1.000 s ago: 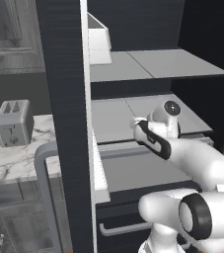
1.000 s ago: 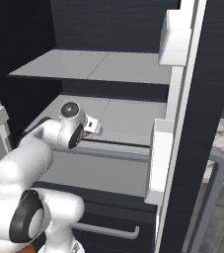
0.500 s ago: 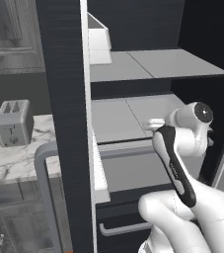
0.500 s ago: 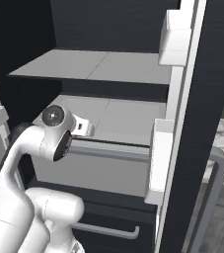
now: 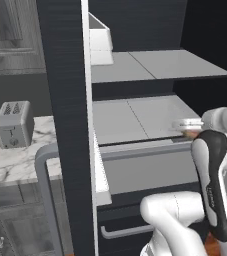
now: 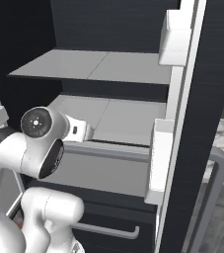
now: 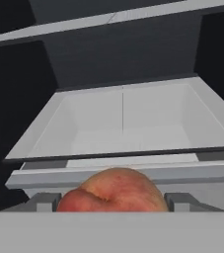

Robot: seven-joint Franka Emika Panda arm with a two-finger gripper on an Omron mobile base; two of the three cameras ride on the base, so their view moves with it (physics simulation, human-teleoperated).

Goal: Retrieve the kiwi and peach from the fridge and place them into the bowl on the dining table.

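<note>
Tool [image 7: 111,200] clamped on the peach [image 7: 112,190], its fingers [image 7: 43,201] at either side, before the open fridge [image 5: 65,100] and its grey shelves [image 5: 135,117].

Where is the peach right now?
In the hand view, the peach sits at the bottom, between the claw's two fingers, in front of the open fridge's lower grey shelf.
</note>
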